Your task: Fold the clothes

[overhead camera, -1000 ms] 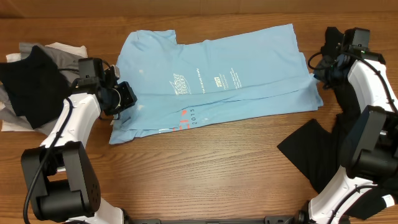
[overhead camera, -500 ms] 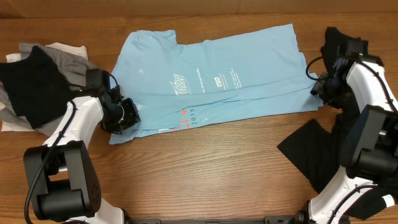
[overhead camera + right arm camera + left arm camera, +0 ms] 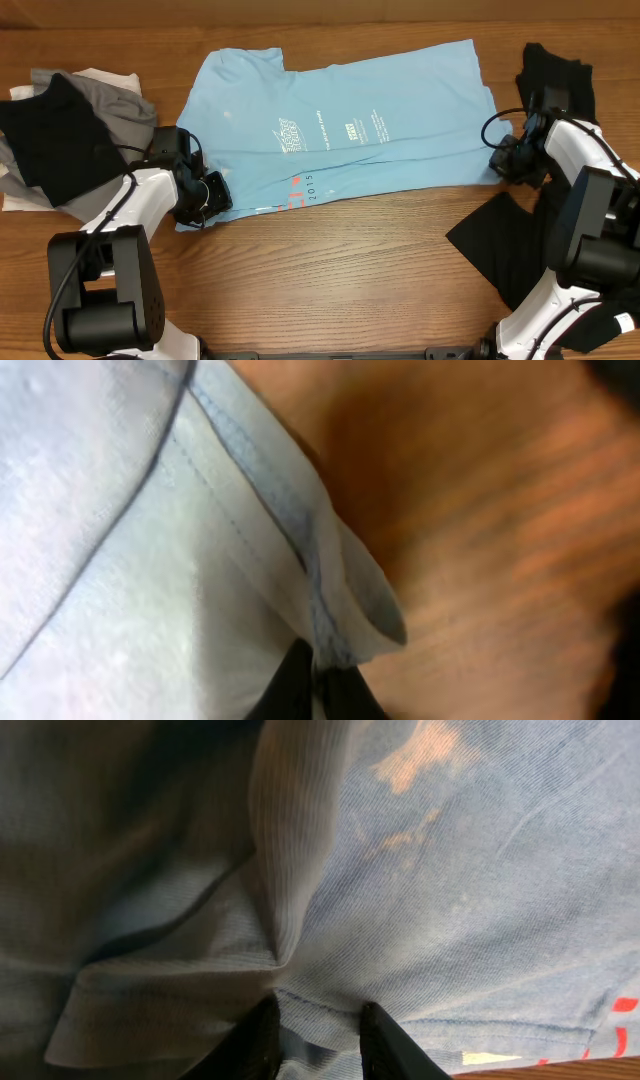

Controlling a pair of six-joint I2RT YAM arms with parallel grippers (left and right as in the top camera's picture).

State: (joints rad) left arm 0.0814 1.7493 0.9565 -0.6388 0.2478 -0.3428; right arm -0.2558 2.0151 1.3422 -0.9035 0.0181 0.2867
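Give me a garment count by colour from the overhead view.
Light-blue T-shirt: 1
Black pieces: 3, in left pile, far right, near right; the right two may be one
Grey garment: 1
White garment: 1
Total: 6

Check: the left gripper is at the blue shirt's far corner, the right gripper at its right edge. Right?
No: the overhead view shows the left gripper at the near corner of the blue shirt, the right gripper at its right edge.
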